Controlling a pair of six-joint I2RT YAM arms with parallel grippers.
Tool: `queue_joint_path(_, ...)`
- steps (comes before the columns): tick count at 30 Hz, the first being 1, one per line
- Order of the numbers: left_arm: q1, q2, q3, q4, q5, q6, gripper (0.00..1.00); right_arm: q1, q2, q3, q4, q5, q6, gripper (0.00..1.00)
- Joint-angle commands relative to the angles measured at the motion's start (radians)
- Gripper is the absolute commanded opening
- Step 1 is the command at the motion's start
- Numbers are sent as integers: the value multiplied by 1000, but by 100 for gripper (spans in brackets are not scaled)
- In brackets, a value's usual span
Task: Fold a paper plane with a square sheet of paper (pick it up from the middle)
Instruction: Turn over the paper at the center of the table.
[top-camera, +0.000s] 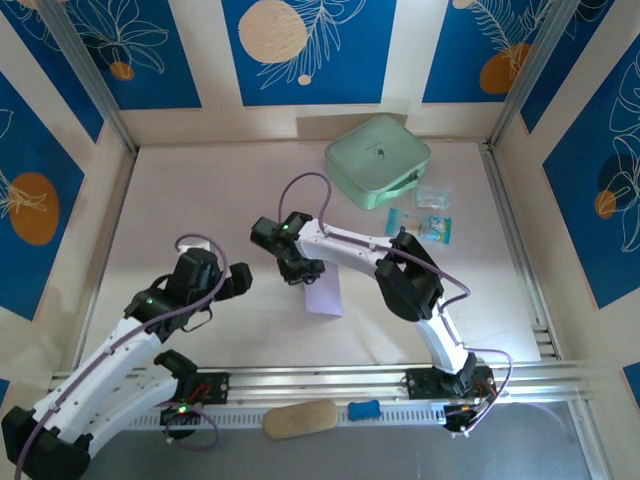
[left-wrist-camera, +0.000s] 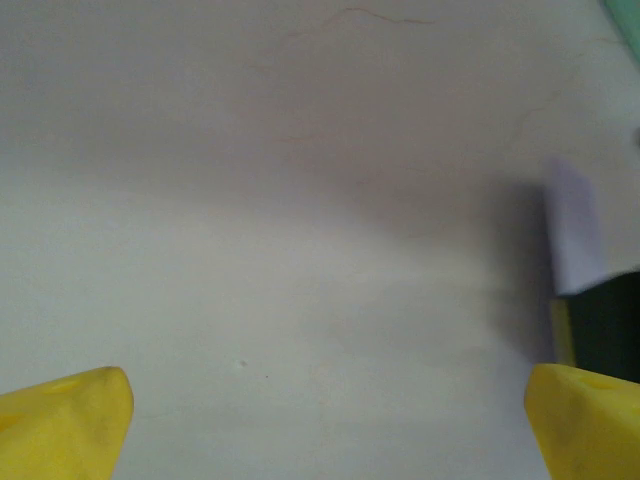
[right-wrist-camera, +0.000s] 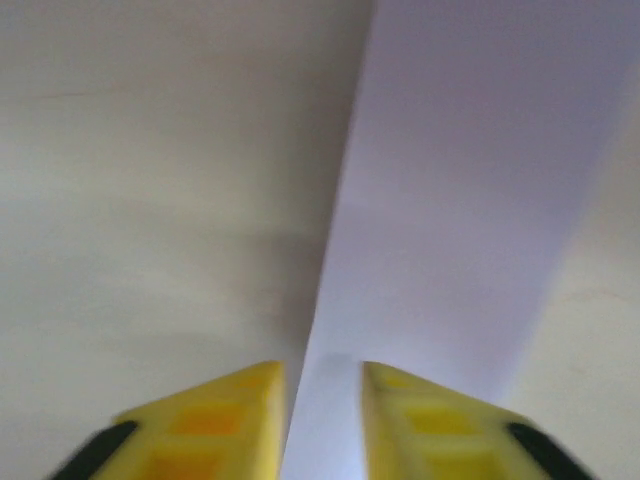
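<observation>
Table (top-camera: 200, 200) is pale and mostly bare; mint-green case (top-camera: 377, 160) lies flat at the far side, right of centre; a few small blue packets (top-camera: 433, 215) lie just near-right of it; both are well apart from the grippers. On the near ledge in front of the alu rail (top-camera: 330, 380): a tan oval block (top-camera: 300, 418) w/ a small blue piece (top-camera: 364, 409) just to its right. Nothing lies btwn the arms and the folded lavender paper (top-camera: 325, 295) (left-wrist-camera: 575, 235) (right-wrist-camera: 450, 200).

Writing: case has a small dark mark at centre, too small to read; packets show print, unreadable. Walls carry blue panels (top-camera: 305, 50) w/ white leaf outlines and orange or cream discs; no text.

The paper is raised approx mid-table as a narrow strip, its long axis running near-far.

Right arm rises from its base at near right, bends at a dark elbow, and the forearm reaches left; right gripper (top-camera: 300, 272) (right-wrist-camera: 322, 375) points down over the strip's far end. In the wrist view its yellow fingers (right-wrist-camera: 240, 400) stand a narrow gap apart, lavender showing in the gap; can't tell if they touch the paper.

Left arm slants from near left up toward centre; left gripper (top-camera: 234, 282) (left-wrist-camera: 325, 420) faces right, left of the paper and apart from it; jaws spread wide, yellow fingertips (left-wrist-camera: 70, 410) at the bottom corners of the wrist view, nothing btwn them but bare table.
</observation>
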Motion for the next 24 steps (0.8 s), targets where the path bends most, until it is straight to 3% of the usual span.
queue_joint_path(1,9,-49,-68,95,161,-33,100,-35,-123,-86,176,-243,-36,36)
queue_joint_path(5,12,-41,-144,263,289,-86,95,-103,-328,-311,344,-353,-8,46)
queue_joint_path(12,10,257,-42,355,541,-79,61,-300,-603,-757,638,-580,133,32)
queue_joint_path(15,7,365,-24,422,606,-55,49,-362,-622,-883,768,-641,165,22)
queue_joint_path(18,7,430,-31,472,589,-51,41,-415,-587,-947,866,-691,188,15)
queue_joint_path(24,1,547,2,562,692,-74,40,-431,-528,-986,925,-718,182,9)
